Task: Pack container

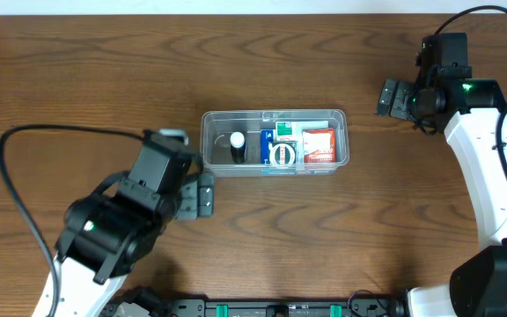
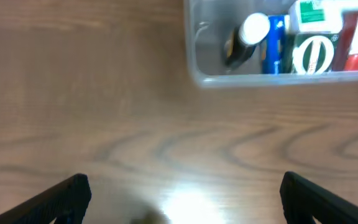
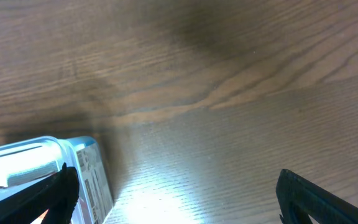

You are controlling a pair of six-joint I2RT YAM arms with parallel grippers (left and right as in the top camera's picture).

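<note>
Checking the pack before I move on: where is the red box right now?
In the overhead view, the red box lies inside the container, at its right end, just right of the green-and-white round pack.

container (image 1: 274, 116): clear glossy plastic (smooth walls) | table (image 1: 104, 70): brown wood grain, slight sheen

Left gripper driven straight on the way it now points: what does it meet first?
Can't be told: whether the clear rectangular plastic container lies in the path of the open left gripper isn't settled, as relative height is unclear.
</note>
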